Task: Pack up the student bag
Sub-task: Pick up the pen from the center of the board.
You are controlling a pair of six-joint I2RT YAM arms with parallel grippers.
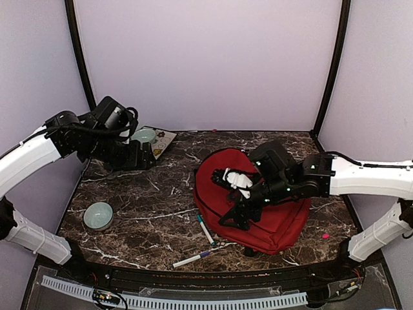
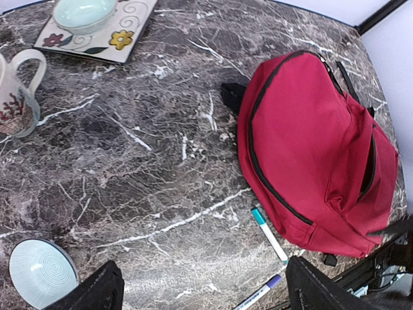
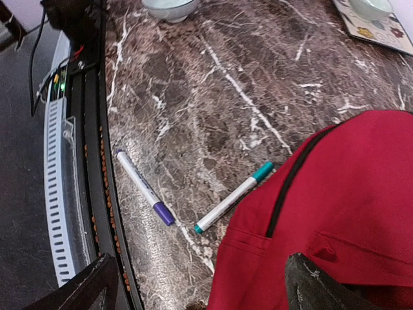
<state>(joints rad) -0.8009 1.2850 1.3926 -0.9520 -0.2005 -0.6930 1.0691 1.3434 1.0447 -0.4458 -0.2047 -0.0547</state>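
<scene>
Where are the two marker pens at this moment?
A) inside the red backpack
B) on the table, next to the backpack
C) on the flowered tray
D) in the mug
B: the teal-capped pen and the purple-capped pen both lie on the marble table, beside the red backpack.

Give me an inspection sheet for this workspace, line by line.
Surface: dark marble table.
Job's things: red backpack lying flat; teal-capped marker and purple-capped marker by the bag.
Clutter: pale bowl; patterned tray holding a second bowl; mug; small pink bit.
Grippers: left gripper open, empty, over the table; right gripper open, empty, over the bag's edge.
Cables: black cable looped on the left arm.
Surroundings: lilac walls, black frame posts.
</scene>
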